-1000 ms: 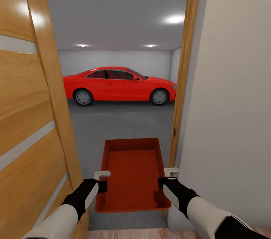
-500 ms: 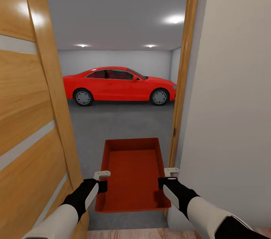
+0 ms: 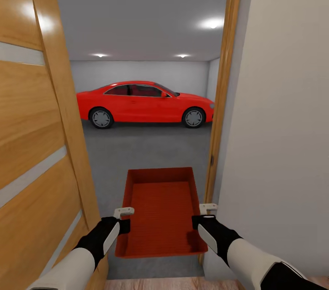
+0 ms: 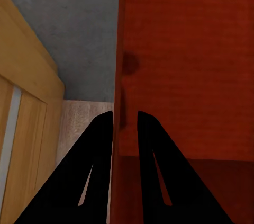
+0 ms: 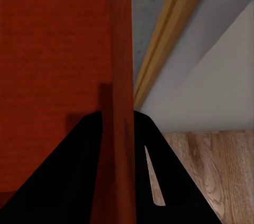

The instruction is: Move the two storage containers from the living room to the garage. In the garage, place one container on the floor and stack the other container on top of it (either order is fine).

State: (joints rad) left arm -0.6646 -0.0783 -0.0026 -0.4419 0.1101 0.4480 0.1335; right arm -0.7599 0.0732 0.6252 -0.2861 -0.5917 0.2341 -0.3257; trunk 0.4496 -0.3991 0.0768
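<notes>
One orange-red open-top storage container (image 3: 160, 208) hangs in front of me in the doorway to the garage, carried between both arms. My left gripper (image 3: 123, 219) is shut on its left wall (image 4: 123, 91), one finger on each side. My right gripper (image 3: 201, 216) is shut on its right wall (image 5: 120, 75) in the same way. Beyond and below the container lies the garage's dark grey floor (image 3: 137, 148). Light wood planks of the living room (image 5: 211, 171) show under my right wrist.
An open wooden door (image 3: 36, 144) stands close on my left, and the wooden door frame (image 3: 221, 98) and a grey-white wall (image 3: 283, 121) close on my right. A red car (image 3: 144, 103) is parked across the far side of the garage.
</notes>
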